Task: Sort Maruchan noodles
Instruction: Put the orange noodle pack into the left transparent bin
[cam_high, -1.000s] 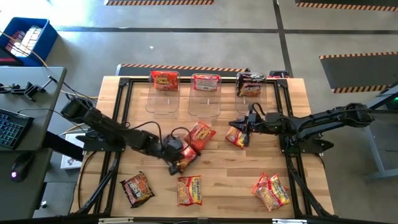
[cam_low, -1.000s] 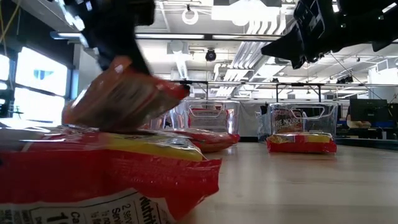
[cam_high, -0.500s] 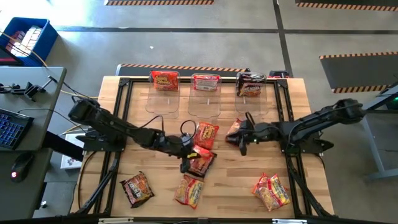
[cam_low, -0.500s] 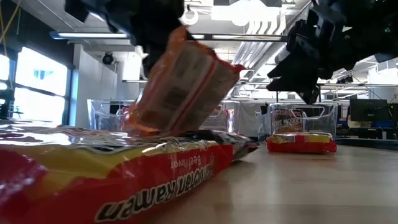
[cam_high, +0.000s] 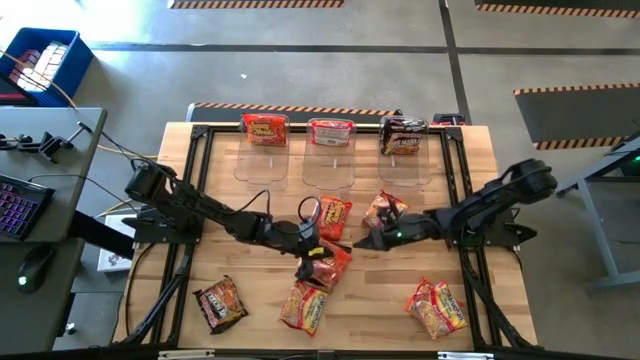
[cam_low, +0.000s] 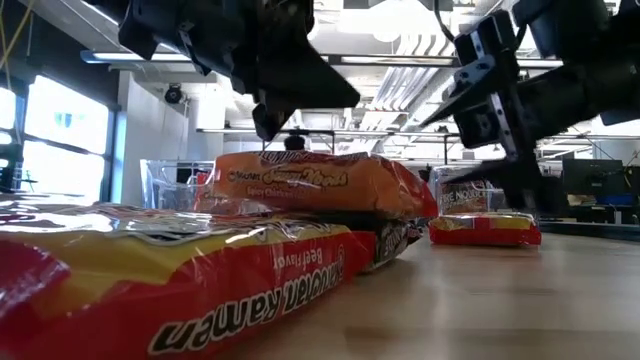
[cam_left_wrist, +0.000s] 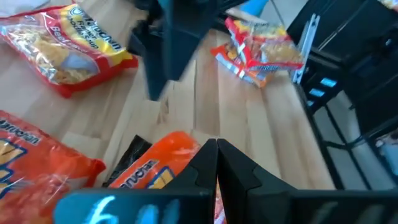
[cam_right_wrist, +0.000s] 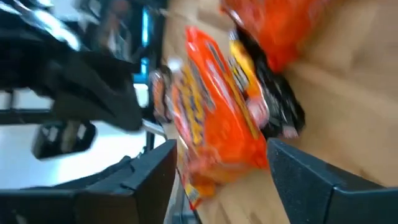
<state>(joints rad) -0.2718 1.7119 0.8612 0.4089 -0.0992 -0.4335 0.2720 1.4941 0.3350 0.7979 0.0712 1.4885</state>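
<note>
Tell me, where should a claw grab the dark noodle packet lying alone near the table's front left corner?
The dark brown crinkly plastic noodle packet lies flat with bare wood all round. Probably best: come straight down and pinch across its narrower width, mid-packet, since nothing crowds its sides.

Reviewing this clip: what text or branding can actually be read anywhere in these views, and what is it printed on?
"Ramen" and "Beef Flavor", seen upside down: on the nearest red packet in the low view.
"Maruchan", partly legible: on the red packet in the left wrist view.
Orange packet on the pile: has print, too blurred to read.
Packets in the clear bins: too small to read.
</note>
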